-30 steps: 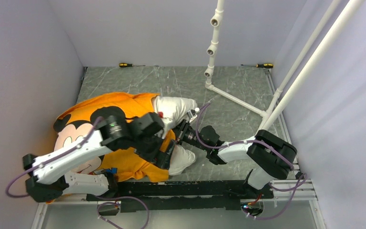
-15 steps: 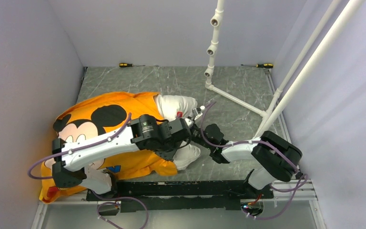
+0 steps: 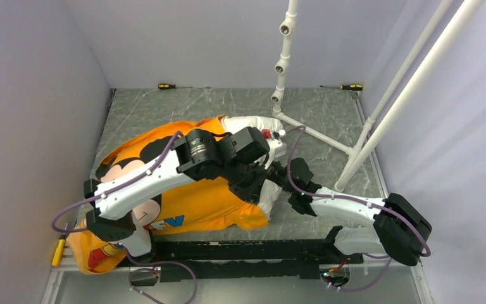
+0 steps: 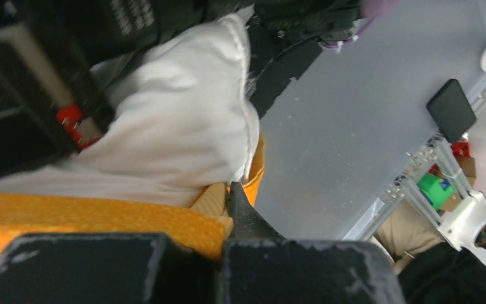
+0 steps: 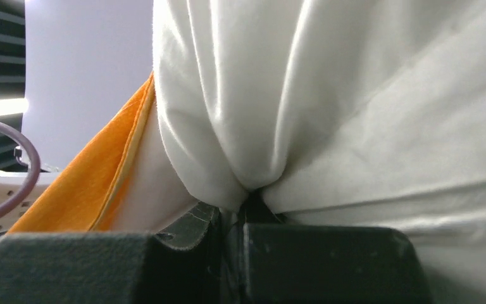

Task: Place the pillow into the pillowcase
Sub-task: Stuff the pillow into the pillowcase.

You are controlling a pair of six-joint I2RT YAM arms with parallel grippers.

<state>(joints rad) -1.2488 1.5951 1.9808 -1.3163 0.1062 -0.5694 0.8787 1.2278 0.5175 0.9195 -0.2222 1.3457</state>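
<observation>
Though half inside pillowcase (image 3: pixel 196 204), pillow (image 3: pixel 252 121) plump.

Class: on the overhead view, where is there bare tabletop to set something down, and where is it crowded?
Bare: the far table strip between pillowcase and back wall; also the patch between pipe frame and right arm. Crowded: centre-left, where pillowcase, pillow and left arm overlap.

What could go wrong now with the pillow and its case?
The left hand pinches only a thin edge of the pillowcase, so it might slip free. The right hand grips just a small fold of the pillow; pushing could bunch it up instead of sliding it in.
</observation>
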